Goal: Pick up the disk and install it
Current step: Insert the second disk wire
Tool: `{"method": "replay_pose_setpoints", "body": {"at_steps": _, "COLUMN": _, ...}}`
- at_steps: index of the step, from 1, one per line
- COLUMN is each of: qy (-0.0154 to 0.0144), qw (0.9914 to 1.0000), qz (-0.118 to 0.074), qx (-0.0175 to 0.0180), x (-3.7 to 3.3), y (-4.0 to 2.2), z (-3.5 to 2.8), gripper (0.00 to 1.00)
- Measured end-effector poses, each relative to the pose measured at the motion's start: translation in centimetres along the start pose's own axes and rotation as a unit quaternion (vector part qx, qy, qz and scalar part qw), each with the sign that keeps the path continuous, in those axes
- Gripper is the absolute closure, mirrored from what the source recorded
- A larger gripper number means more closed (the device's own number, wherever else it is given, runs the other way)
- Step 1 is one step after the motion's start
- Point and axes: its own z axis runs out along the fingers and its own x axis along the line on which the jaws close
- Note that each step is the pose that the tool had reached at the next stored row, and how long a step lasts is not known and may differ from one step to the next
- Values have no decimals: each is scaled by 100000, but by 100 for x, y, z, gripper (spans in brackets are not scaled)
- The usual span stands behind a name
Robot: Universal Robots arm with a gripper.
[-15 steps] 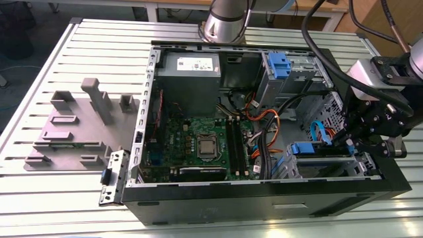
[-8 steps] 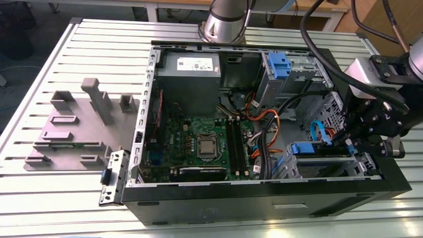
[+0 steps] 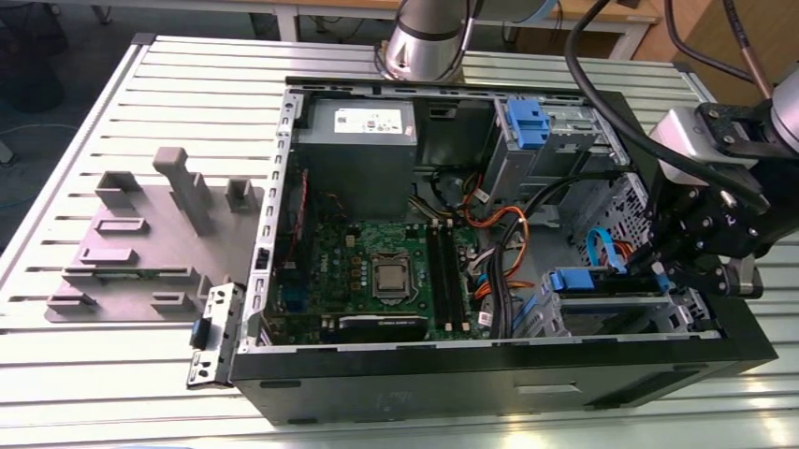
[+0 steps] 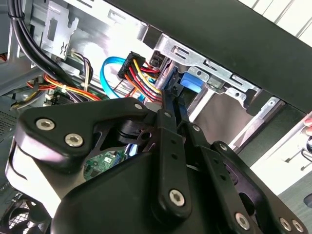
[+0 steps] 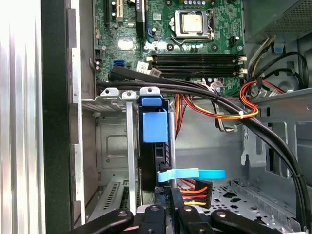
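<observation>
End effector [image 5: 169,195] on disk [image 5: 155,126] — in cage [image 5: 109,134]

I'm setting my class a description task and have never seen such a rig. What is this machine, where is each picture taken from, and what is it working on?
It is one robot arm ending in a claw. The exterior view comes from a camera off the arm, showing a slatted metal table with an open computer case and a grey holder block on it. Both wrist views come from cameras riding on the arm, looking into the case. Inside are a green circuit board and a metal bay. The disk, edged in blue plastic, stands in that bay, with the claw right at it. Whether the claw grips it is unclear.
</observation>
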Motion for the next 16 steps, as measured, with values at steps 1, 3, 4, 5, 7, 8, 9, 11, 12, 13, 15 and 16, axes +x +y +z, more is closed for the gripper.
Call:
{"method": "replay_pose_setpoints", "body": {"at_steps": 1, "qy": -6, "qw": 100000, "qz": 8, "qx": 2, "x": 2, "y": 0, "z": 0, "gripper": 84}}
{"method": "replay_pose_setpoints", "body": {"at_steps": 3, "qy": -8, "qw": 100000, "qz": 11, "qx": 4, "x": 6, "y": 0, "z": 0, "gripper": 84}}
{"method": "replay_pose_setpoints", "body": {"at_steps": 4, "qy": -29, "qw": 100000, "qz": 12, "qx": 2, "x": 8, "y": -1, "z": 0, "gripper": 84}}
{"method": "replay_pose_setpoints", "body": {"at_steps": 5, "qy": -86, "qw": 100000, "qz": 12, "qx": -2, "x": 10, "y": 0, "z": 0, "gripper": 84}}
{"method": "replay_pose_setpoints", "body": {"at_steps": 7, "qy": -149, "qw": 100000, "qz": 7, "qx": -5, "x": 12, "y": 0, "z": -1, "gripper": 84}}
{"method": "replay_pose_setpoints", "body": {"at_steps": 8, "qy": -179, "qw": 100000, "qz": 7, "qx": -6, "x": 13, "y": 1, "z": 0, "gripper": 84}}
{"method": "replay_pose_setpoints", "body": {"at_steps": 9, "qy": -197, "qw": 100000, "qz": 9, "qx": -7, "x": 14, "y": 3, "z": 0, "gripper": 84}}
{"method": "replay_pose_setpoints", "body": {"at_steps": 11, "qy": -210, "qw": 100000, "qz": 4, "qx": -8, "x": 20, "y": 4, "z": 0, "gripper": 84}}
{"method": "replay_pose_setpoints", "body": {"at_steps": 12, "qy": -209, "qw": 100000, "qz": 5, "qx": -7, "x": 20, "y": 4, "z": 0, "gripper": 84}}
{"method": "replay_pose_setpoints", "body": {"at_steps": 13, "qy": -211, "qw": 100000, "qz": 3, "qx": -5, "x": 21, "y": 4, "z": 0, "gripper": 84}}
{"method": "replay_pose_setpoints", "body": {"at_steps": 15, "qy": -213, "qw": 100000, "qz": 6, "qx": -7, "x": 22, "y": 4, "z": 9, "gripper": 84}}
{"method": "replay_pose_setpoints", "body": {"at_steps": 16, "qy": -210, "qw": 100000, "qz": 5, "qx": -9, "x": 23, "y": 4, "z": 16, "gripper": 84}}
